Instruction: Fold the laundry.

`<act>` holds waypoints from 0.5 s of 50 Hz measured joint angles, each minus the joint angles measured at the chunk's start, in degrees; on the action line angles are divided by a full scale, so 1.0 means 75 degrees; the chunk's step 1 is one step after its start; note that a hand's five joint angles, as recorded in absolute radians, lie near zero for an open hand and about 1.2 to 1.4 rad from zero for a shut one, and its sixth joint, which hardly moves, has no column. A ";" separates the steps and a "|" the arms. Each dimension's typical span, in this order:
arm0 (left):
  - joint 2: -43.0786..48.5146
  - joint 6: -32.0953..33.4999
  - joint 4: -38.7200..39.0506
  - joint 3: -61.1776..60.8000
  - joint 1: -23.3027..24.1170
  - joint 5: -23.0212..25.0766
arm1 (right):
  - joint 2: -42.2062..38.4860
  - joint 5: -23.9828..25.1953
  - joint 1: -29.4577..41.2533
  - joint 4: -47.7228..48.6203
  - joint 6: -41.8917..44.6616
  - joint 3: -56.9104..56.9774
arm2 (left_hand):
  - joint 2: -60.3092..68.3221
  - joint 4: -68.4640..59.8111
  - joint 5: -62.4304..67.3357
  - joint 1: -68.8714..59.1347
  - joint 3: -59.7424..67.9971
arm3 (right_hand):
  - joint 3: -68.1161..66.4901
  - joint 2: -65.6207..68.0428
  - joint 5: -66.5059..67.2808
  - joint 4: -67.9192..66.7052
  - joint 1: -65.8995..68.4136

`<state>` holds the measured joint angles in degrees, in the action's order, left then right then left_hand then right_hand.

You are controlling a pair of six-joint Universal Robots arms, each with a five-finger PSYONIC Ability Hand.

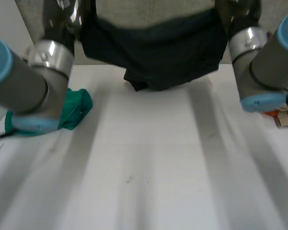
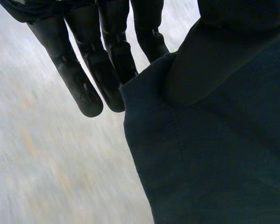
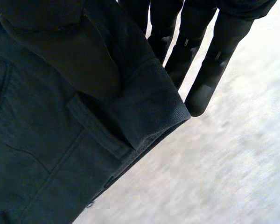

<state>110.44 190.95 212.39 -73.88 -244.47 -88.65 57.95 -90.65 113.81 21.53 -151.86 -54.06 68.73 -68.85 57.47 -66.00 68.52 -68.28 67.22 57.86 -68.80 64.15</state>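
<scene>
Left arm: the left arm [image 1: 19,81] is reaching in from the near left and bending up toward the far side of the white table [image 1: 158,158].
Left hand: the left hand [image 2: 79,84] is holding its fingers long and nearly straight, and the thumb is pressing an edge of the dark garment [image 2: 214,154] against them, so it is gripping the cloth in a pinch.
Right arm: the right arm [image 1: 264,67] is mirroring it from the near right, wrist lifted toward the far side.
Right hand: the right hand [image 3: 210,70] is spreading straight fingers behind a ribbed hem corner, and the thumb is clamping that corner onto them.
Garment place: the dark garment [image 1: 158,52] is hanging above the table's far middle, between the two arms.
Garment axis: its long side is running left to right from one hand to the other, and the loose part is drooping down toward the table's far edge; whether it is touching there, I cannot tell.
Garment detail: a stitched seam is showing on the cloth [image 3: 37,154] below the right thumb.
Left side: a green cloth [image 1: 77,108] is lying bunched on the table beneath the left arm.
</scene>
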 measured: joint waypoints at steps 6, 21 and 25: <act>-0.0148 0.0042 -0.1018 -0.1748 0.0200 -0.0186 | -0.0245 0.0570 -0.0032 -0.0586 0.0105 -0.1435 | 0.0000 0.0000 0.0000 0.0000 0.0000 | -0.0020 0.0004 0.0000 0.0000 0.0000; -0.1644 0.0331 -0.5249 -0.3654 0.1115 -0.0377 | 0.1384 0.0978 -0.0105 -0.3508 0.0956 -0.4265 | 0.0009 -0.0001 -0.0001 0.0000 0.0005 | -0.0027 0.0018 0.0000 -0.0001 0.0000; -0.2196 0.0744 -0.6626 -0.3863 0.1571 -0.0335 | 0.2191 0.0964 -0.0117 -0.4712 0.1692 -0.5084 | 0.0009 -0.0001 -0.0001 0.0000 0.0005 | -0.0027 0.0023 0.0000 -0.0001 0.0000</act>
<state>93.97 196.53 162.69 -102.86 -232.68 -91.16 74.38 -83.42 112.94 -13.81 -139.17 -92.19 68.80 -68.85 57.47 -66.00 68.56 -68.48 67.39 57.86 -68.80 64.15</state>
